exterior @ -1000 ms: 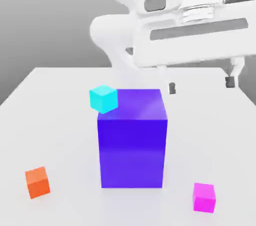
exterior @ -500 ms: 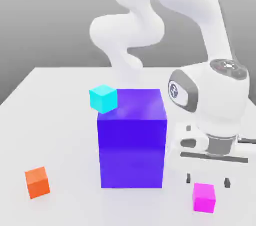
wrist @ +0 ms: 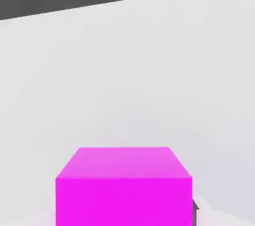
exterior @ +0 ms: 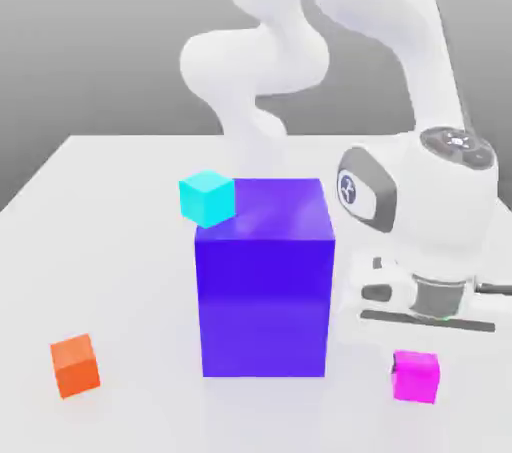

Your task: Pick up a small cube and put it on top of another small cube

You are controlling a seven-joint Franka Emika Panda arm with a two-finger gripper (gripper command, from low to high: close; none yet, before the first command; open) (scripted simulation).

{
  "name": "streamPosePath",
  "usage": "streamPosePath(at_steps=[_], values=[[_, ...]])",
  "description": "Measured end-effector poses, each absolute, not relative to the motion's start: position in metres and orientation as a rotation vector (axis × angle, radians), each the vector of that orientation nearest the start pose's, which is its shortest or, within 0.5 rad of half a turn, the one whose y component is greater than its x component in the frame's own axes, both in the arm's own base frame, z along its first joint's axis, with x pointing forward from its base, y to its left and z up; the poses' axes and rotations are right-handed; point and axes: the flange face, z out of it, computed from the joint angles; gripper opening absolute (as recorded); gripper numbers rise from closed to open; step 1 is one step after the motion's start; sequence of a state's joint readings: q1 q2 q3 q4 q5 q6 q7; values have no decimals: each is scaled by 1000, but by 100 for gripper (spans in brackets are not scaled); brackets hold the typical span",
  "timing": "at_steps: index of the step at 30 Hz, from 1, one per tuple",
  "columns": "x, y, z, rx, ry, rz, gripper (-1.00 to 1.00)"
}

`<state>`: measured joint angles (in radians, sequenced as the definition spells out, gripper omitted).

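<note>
Exterior view: gripper [exterior: 415, 366] low over table [exterior: 120, 271], directly above magenta cube [exterior: 415, 377], at exterior view's right of large blue block [exterior: 265, 281]. Hand view: magenta cube [wrist: 124, 187] centred between fingers, faces squared. Finger closure: closed on cube. Judgement: vertical alignment set; lift step next.

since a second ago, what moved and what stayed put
The end effector swung from high behind the purple block down onto the magenta cube, which has shifted slightly toward the exterior view's right. The cyan cube, orange cube and purple block stayed put.
</note>
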<state>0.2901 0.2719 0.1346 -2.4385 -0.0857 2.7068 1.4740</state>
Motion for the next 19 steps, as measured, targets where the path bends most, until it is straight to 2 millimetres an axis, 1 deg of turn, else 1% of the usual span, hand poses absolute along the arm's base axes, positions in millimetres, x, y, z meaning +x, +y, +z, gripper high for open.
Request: streamPosePath(at_steps=[6, 11, 12, 13, 15, 16, 19], values=[[475, 274, 216, -2688, 1629, 1, -100], [496, 330, 237, -2594, 1770, 2, -100], [499, 339, 237, -2578, 1793, 2, -100], [501, 344, 228, -2569, 1805, 2, -100], [502, 347, 198, -2562, 1814, 1, -100], [502, 348, 186, -2562, 1815, 1, 100], [502, 348, 186, -2562, 1815, 1, 100]])
